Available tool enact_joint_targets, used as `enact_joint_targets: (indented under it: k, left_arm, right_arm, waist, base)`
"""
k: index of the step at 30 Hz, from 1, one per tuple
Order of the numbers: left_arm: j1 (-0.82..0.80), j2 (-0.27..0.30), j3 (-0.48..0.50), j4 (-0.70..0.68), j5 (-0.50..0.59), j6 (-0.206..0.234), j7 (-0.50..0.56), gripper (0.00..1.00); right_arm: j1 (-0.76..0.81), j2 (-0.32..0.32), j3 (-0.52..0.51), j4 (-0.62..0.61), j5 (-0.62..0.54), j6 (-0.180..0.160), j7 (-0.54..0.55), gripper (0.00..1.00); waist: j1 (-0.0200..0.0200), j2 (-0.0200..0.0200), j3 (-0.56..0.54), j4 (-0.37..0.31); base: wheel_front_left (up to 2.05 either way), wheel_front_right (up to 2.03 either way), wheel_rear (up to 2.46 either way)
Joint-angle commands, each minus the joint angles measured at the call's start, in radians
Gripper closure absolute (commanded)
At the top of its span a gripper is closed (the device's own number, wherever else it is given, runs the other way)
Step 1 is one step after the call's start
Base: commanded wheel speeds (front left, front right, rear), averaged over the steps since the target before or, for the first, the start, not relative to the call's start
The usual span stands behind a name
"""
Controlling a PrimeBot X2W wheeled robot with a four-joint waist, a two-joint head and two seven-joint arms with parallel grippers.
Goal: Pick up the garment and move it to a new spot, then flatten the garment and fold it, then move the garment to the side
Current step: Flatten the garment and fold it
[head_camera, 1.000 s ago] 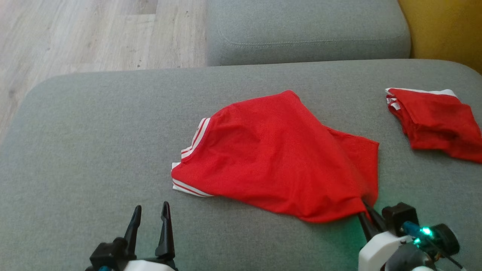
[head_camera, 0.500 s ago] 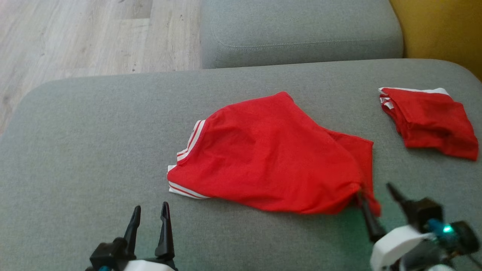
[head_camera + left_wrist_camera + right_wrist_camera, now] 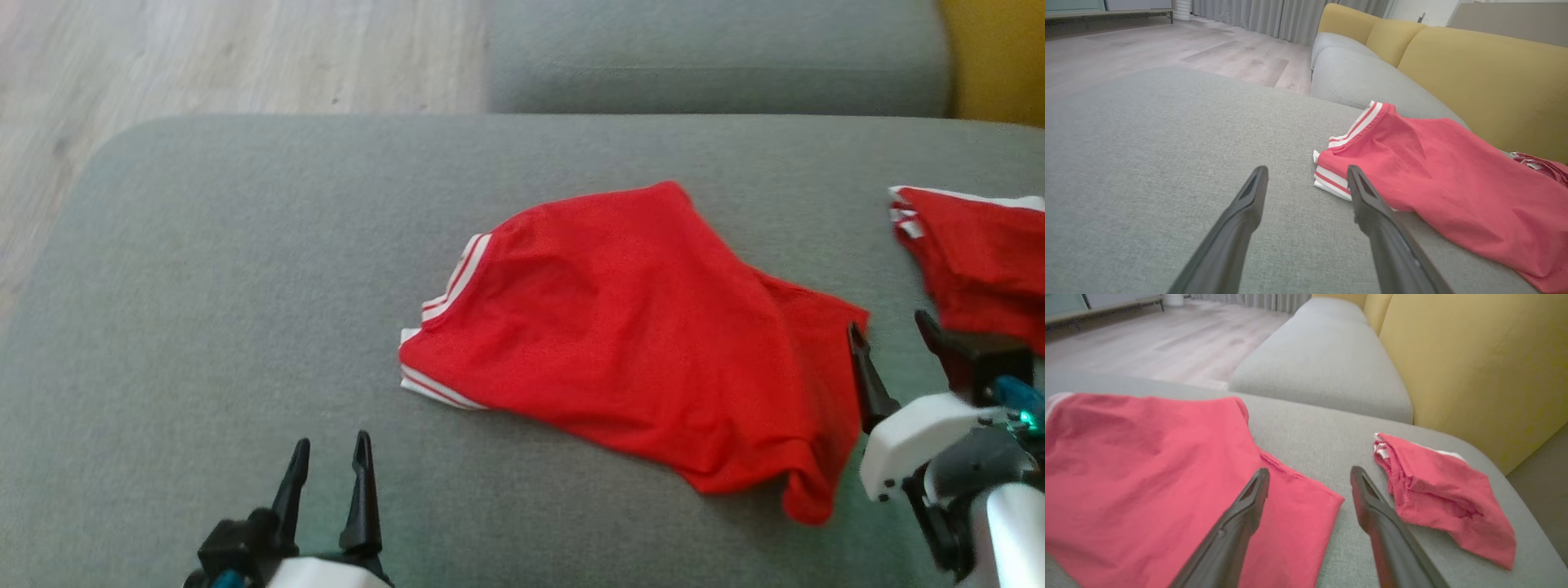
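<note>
Garment [image 3: 629, 327] — red, centre frame on the grey cushion [image 3: 204, 286], long axis from striped hem centre-left to lower right. Right gripper [image 3: 888, 322] — jaws wide, empty, just beside its right edge; your nearer arm. Left gripper [image 3: 332, 441], lower left: parted, empty.

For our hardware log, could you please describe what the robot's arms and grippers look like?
The left gripper and right gripper each have two long, tapering black fingers on a black base with a teal accent, mounted on a white housing. Behind the right one sit a grey joint, a pale forearm and a small green light.
</note>
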Motion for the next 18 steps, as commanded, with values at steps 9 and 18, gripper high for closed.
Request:
enact_joint_targets:
  k: [9,18]
  left_arm:
    - [-0.099,-0.007,0.038,-0.019,0.017,-0.012,-0.011,0.0]
    - [-0.125,-0.026,0.04,-0.005,0.028,-0.024,-0.012,0.0]
  right_arm:
    - [-0.189,-0.08,0.094,0.212,0.063,0.007,0.009,0.0]
    - [-0.286,-0.121,0.199,0.456,0.165,0.007,0.09,0.0]
  waist:
    - [-0.0002,-0.0001,0.077,0.072]
    - [-0.0002,-0.0001,0.112,0.103]
  base:
    - [0.0,0.0,0.0]
    - [0.0,0.0,0.0]
